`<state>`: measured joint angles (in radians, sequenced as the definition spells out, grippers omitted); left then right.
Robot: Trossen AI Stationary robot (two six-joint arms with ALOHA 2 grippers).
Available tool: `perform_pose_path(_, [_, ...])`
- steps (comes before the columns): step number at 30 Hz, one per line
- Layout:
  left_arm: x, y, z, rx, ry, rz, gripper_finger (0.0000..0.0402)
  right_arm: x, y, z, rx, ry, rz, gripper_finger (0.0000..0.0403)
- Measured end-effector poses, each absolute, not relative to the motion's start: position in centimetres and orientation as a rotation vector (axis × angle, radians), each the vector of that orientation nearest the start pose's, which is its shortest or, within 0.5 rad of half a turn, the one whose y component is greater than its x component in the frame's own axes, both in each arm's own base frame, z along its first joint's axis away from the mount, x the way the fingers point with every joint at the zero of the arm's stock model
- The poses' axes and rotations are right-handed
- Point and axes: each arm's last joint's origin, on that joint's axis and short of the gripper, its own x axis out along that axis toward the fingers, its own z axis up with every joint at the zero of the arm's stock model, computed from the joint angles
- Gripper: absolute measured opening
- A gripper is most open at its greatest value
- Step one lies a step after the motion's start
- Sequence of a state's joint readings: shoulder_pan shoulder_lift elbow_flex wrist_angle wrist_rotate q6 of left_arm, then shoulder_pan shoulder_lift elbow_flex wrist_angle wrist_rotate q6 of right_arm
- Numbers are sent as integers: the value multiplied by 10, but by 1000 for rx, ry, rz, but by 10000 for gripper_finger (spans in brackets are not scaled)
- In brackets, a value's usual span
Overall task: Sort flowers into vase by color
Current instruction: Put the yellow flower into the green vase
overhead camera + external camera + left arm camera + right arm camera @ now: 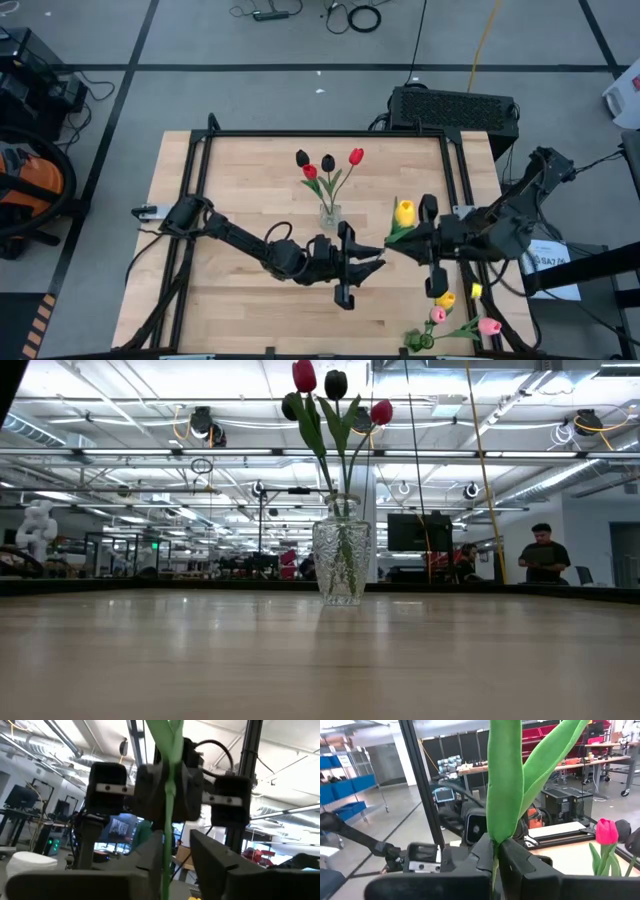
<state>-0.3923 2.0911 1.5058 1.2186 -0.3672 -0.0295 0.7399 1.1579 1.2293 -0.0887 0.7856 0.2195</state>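
On the table (240, 180) the vase (329, 213) lies just left of our right claw (412, 238), pinched shut on the yellow tulip (404, 212). The stem runs toward our half-open left claw (372, 258), which straddles it.

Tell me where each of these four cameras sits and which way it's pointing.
High: overhead, looking down on both arms.
Low: tabletop level, facing the glass vase; no arm shows.
Left wrist: past the left end effector toward the right arm.
Right wrist: past the right end effector, shut on the yellow tulip's stem.
Shared: high and low both see the vase.
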Motion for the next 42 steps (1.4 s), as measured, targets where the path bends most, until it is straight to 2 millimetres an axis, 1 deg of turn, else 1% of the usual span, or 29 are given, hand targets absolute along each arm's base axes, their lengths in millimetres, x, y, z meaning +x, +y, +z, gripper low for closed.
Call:
perform_pose_path(4, [433,-169,304,-255,-591,-30,149,175,141,433,247,-31,-38,3])
perform_pose_path(8, [433,-169,303,-254,-590,-30,177,148,130,446,291,-66,-46,2])
perform_pose_path(11, [433,-170,303,-257,-588,-28,182,128,123,453,328,-83,-39,1])
perform_pose_path(14, [432,-173,303,-257,-583,-32,182,111,121,459,363,-93,3,1])
perform_pose_path(20, [432,-177,301,-199,-555,-23,183,86,121,479,395,-80,68,1])
perform_pose_path(24, [432,-182,297,-195,-506,4,183,70,121,496,374,-50,41,0])
perform_pose_path(28, [433,-190,288,-167,-403,36,183,59,121,509,351,-30,23,0])
perform_pose_path(31, [433,-196,283,-124,-287,79,183,53,122,513,341,-22,18,0])
perform_pose_path(35, [438,-209,290,-41,-127,73,179,48,122,512,322,-17,-21,0])
perform_pose_path(38, [441,-215,296,11,41,9,161,46,121,512,320,-17,-62,0])
perform_pose_path(40, [441,-216,292,-12,152,-1,140,45,121,512,320,-17,-78,0])
perform_pose_path(42, [440,-215,285,-51,219,-8,110,45,123,511,317,-19,-101,1])
